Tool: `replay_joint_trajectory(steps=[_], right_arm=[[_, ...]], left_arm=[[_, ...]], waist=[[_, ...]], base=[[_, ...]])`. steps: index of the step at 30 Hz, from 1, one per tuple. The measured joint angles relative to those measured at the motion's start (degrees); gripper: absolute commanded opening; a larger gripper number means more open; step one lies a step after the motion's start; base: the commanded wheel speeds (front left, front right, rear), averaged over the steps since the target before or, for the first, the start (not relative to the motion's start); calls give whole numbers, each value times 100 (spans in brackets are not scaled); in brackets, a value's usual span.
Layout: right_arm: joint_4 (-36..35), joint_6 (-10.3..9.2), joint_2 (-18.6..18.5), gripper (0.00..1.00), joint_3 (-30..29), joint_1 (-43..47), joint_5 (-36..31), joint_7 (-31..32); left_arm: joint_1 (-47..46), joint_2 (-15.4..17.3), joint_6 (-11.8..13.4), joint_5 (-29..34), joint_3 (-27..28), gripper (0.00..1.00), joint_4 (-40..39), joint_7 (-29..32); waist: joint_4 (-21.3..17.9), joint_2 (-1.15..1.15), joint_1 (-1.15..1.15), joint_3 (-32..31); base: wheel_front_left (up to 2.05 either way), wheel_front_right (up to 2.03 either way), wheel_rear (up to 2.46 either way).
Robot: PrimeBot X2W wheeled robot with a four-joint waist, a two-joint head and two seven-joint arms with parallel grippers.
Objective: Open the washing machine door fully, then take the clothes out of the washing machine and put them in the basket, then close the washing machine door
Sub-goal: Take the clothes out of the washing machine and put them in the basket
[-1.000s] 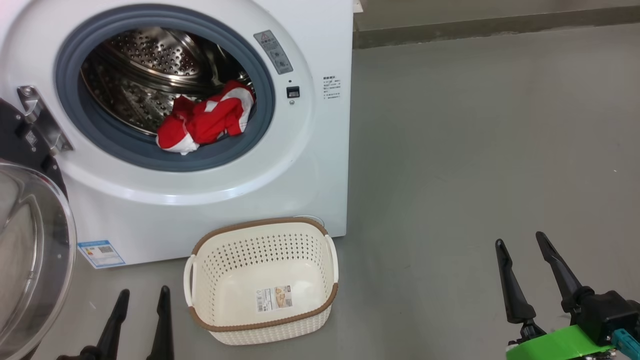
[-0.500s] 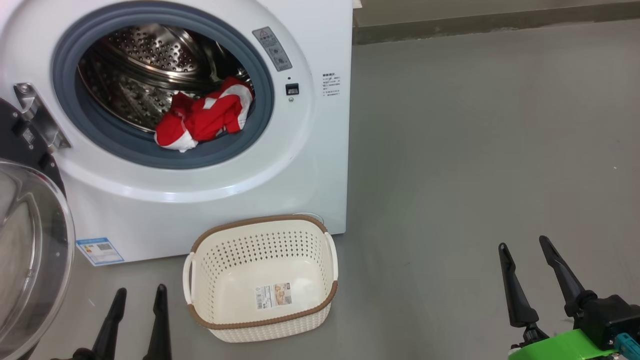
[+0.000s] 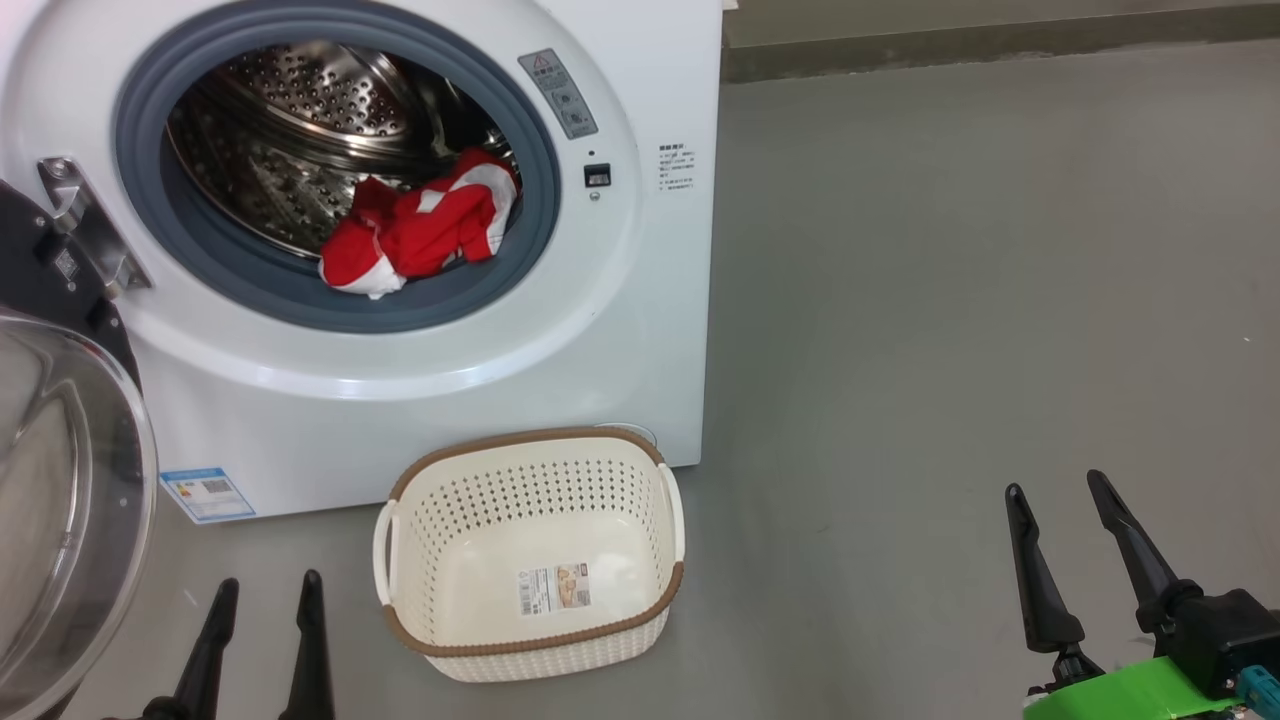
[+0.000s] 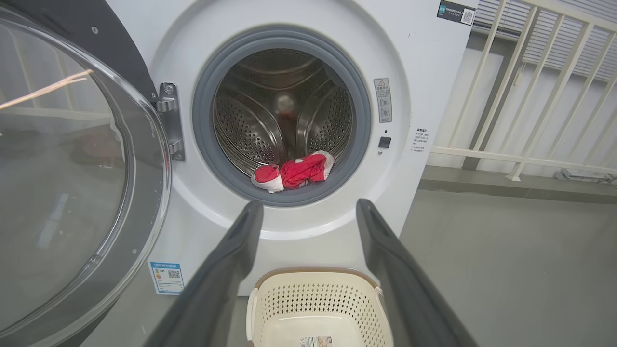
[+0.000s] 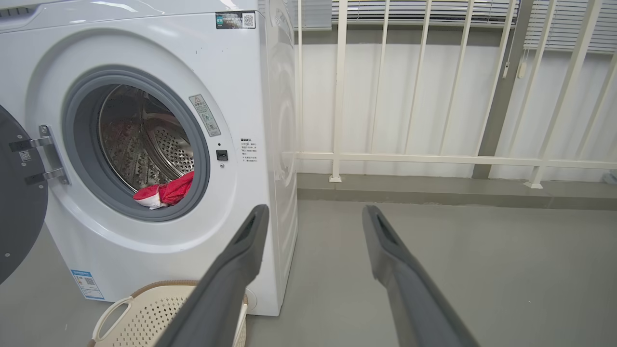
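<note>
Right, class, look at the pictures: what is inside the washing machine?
The clothes, a red and white bundle, lie at the front of the steel drum, by the grey ring. Whatever lies under the bundle is covered.

washing machine (image 3: 420, 400) mouth: wide open, straight way in, clothes (image 3: 415, 235) sit at the front lip
left flank: washing machine door (image 3: 70, 500) swung out, kinda in the way
below mouth: basket (image 3: 540, 660) parked just beside the front
right: bare floor (image 3: 950, 300), loads of room
</note>
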Motion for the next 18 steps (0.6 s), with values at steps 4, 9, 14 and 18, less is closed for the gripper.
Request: replay_joint_trajectory(steps=[4, 9, 14, 18], right_arm=[[0, 0, 0, 100, 2, 0, 1, 0], [10, 0, 1, 100, 7, 0, 1, 0], [32, 0, 1, 100, 11, -6, 1, 0], [33, 0, 2, 100, 11, -8, 1, 0]], left_arm=[[0, 19, 5, 2, 2, 100, 0, 0], [-1, 31, 32, 8, 7, 100, -8, 0], [-6, 14, 31, -41, 49, 100, -159, 0], [-6, 9, 31, -35, 45, 100, -167, -1]], waist=[[21, 0, 0, 21], [38, 0, 0, 29], [47, 0, 0, 46], [63, 0, 0, 59]], base=[[130, -130, 0], [191, -191, 0], [173, -173, -1], [122, -122, 0]])
